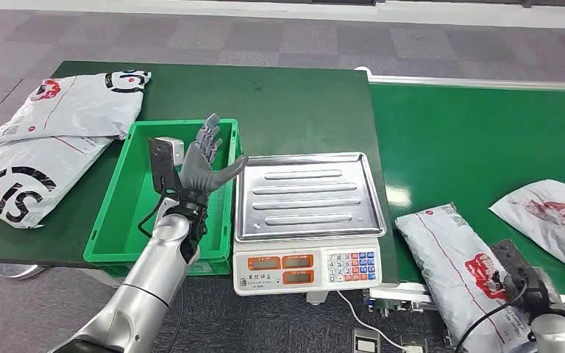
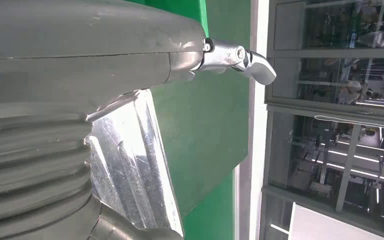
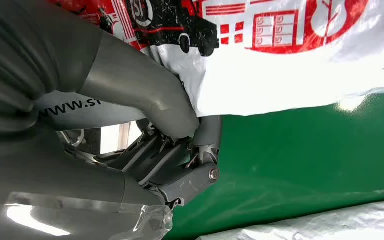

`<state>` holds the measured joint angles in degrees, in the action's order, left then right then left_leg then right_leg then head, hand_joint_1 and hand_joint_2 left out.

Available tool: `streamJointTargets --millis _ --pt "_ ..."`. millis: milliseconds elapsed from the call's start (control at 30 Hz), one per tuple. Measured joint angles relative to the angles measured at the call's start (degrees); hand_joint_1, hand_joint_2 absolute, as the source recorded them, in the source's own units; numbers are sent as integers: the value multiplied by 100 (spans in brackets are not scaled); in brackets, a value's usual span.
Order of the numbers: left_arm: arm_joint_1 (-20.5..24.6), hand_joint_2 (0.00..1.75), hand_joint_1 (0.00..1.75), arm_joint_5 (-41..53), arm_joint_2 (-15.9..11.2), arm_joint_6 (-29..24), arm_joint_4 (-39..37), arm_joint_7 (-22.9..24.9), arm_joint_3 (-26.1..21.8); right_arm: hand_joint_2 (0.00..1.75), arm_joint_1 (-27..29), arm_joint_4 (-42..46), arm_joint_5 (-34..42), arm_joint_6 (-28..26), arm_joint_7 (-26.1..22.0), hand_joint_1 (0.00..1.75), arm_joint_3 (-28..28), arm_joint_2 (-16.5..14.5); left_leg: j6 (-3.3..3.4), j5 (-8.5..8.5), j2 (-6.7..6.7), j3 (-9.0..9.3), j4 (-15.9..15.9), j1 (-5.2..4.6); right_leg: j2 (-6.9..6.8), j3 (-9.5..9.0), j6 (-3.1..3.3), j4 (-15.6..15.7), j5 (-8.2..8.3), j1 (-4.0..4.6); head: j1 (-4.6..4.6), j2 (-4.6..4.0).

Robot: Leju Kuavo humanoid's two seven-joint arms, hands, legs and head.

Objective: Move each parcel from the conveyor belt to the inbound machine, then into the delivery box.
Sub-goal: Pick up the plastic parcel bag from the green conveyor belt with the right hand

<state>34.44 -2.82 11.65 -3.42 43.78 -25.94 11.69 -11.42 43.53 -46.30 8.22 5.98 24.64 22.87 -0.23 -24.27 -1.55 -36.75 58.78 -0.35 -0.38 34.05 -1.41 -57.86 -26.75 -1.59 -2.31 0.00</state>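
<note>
- Head view: left hand point(image 1: 204, 163) raised over green bin point(image 1: 118, 220) beside scale point(image 1: 307, 220), fingers spread, holding nothing.
- Right wrist view: right hand point(image 3: 180, 150) pinching parcel point(image 3: 290, 65) edge, held up off belt point(image 3: 305, 160).

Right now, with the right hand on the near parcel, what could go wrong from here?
1. The right hand grips only the edge of the near parcel, so the limp bag may slip or sag while lifted.
2. That parcel already overhangs the conveyor belt edge and could drop.
3. The left hand, open above the green crate beside the scale tray, could obstruct placement.
</note>
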Motion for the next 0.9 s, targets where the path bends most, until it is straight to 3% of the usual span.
streamJointTargets --millis 200,400,667,900 --pt "-10 175 0 -32 -3 1 89 95 2 175 26 7 40 -236 12 175 1 38 0 0 -8 -1 0 -1 -8 -4 0 0 -1 0 1 0" --pt "-146 175 0 -30 -38 -167 321 204 2 175 72 610 213 -1391 -261 175 9 -57 -4 -6 25 0 -7 -5 27 4 1 -1 1 -3 1 0" --pt "-213 175 0 59 -67 -279 408 141 2 175 -167 2181 734 -1702 -265 175 -328 -286 -2 0 30 4 -6 -4 35 3 0 -2 7 -3 1 0" --pt "-138 175 0 70 -64 -329 333 70 8 175 -933 2491 1094 -1802 -345 175 -1005 -292 -1 2 31 4 -3 -4 38 4 -3 -2 11 -3 1 0"
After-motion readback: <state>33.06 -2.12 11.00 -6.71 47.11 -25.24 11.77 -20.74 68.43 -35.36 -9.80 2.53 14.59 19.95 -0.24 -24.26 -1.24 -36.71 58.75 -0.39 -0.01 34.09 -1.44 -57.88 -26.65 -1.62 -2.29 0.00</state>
